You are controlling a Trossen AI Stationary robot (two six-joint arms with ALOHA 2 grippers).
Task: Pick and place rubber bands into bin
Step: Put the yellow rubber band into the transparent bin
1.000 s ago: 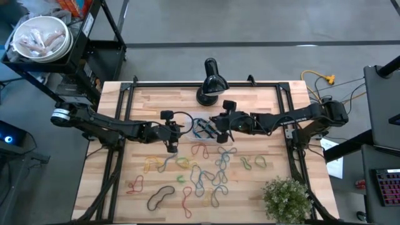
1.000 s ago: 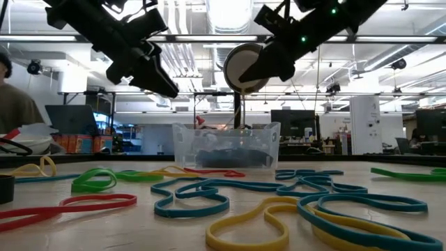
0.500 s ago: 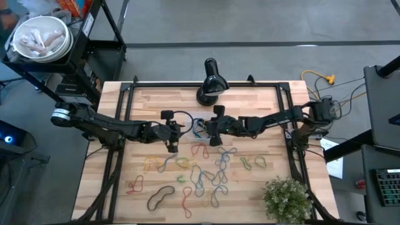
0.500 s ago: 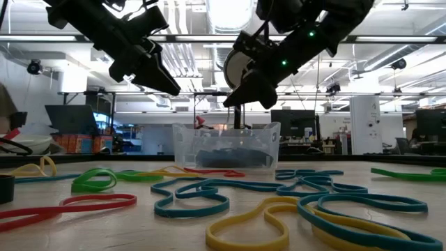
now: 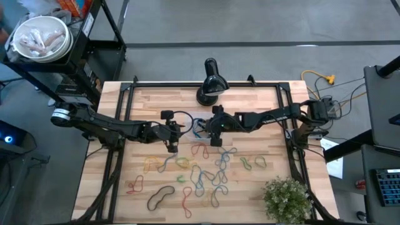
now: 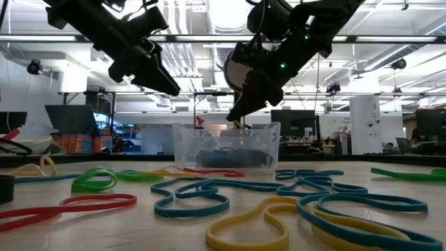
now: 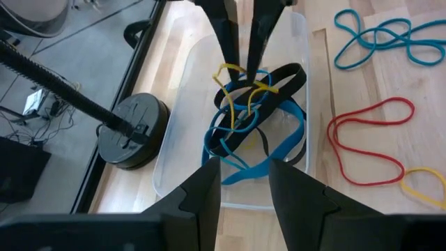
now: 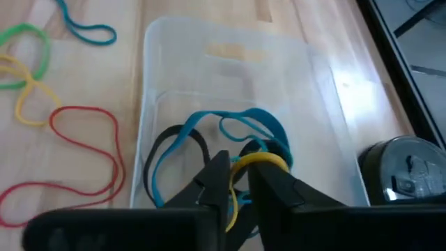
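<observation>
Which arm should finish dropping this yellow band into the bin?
The right. The right gripper hangs directly over the bin with the yellow rubber band pinched between its fingers, so it probably only has to open. The left gripper is beside the bin and holds nothing.

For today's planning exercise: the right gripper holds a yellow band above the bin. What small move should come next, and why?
Probably open the fingers. The right gripper pinches a yellow rubber band directly over the bin, where blue and black bands already lie, so releasing should drop it inside. The left gripper waits beside the bin.
</observation>
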